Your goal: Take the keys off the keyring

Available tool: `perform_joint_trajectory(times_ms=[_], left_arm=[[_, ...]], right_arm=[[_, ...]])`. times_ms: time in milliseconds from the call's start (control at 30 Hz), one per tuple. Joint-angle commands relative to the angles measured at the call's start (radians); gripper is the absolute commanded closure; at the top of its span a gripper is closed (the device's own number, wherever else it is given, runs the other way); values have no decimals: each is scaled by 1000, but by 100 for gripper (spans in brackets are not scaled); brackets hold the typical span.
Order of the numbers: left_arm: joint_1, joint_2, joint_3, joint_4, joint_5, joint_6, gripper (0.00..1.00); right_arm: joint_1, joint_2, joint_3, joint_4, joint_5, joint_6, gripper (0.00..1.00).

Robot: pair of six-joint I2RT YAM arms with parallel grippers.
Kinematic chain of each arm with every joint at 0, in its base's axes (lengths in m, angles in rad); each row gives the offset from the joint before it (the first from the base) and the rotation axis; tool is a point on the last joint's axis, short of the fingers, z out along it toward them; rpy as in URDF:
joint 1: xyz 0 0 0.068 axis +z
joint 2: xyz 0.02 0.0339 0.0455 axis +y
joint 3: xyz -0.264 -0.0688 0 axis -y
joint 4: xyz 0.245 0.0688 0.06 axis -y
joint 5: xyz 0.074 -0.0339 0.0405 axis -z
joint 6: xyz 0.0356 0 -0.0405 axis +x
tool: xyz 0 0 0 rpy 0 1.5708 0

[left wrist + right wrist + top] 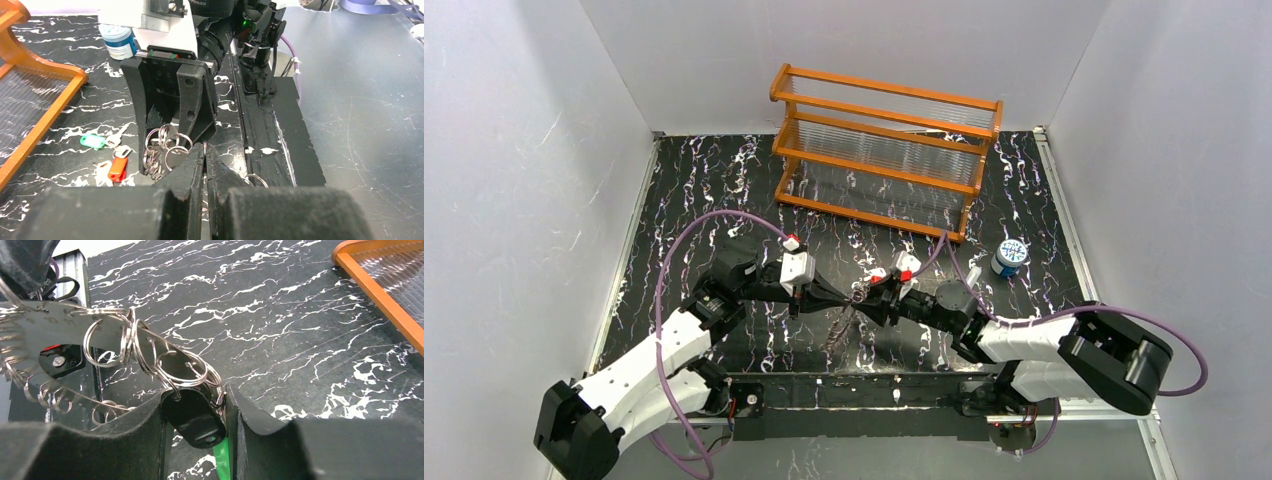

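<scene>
Black marbled table is lying under both arms, with the orange rack standing well beyond the fingertips. Up off that surface, I am holding the keyring with the left gripper. Its jaws are clamping flat on the plate's rim with no gap showing, and the plate is hanging down below their tips. I am reading it as thin, stiff and light, but it is bare metal and so probably slippery. Squeezing its two flat faces near the edge looks like the sound hold.

The right gripper is facing it, pads pressing either side of a black-headed key that is hanging off the plate right between them. A green sliver is poking out below, and I cannot tell what it belongs to. Plastic heads should be giving better purchase than the short blades.

A green key and a red key are lying on the table, below and to one side of the right fingers. Smallest are the split rings crowding the plate. I am guessing they are springy wire, so a straight tug is likely to drag the plate rather than free anything.
</scene>
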Motion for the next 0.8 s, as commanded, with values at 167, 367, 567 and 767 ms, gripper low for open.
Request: perform_joint_trajectory(times_ms=[167,367,567,767], left_arm=[[6,-69,28,-112,-118,90,100],[8,-75,28,-115,-132,93,100],[6,-78,12,-45,-67,43,100],[8,-77,0,23,-10,-4,100]], right_arm=[[6,-164,-13,-129,14,-74,73],[5,-187,3,-192,-7,-84,61],[5,-150,9,-162,-8,-77,51],[6,-122,18,-138,-1,-68,38]])
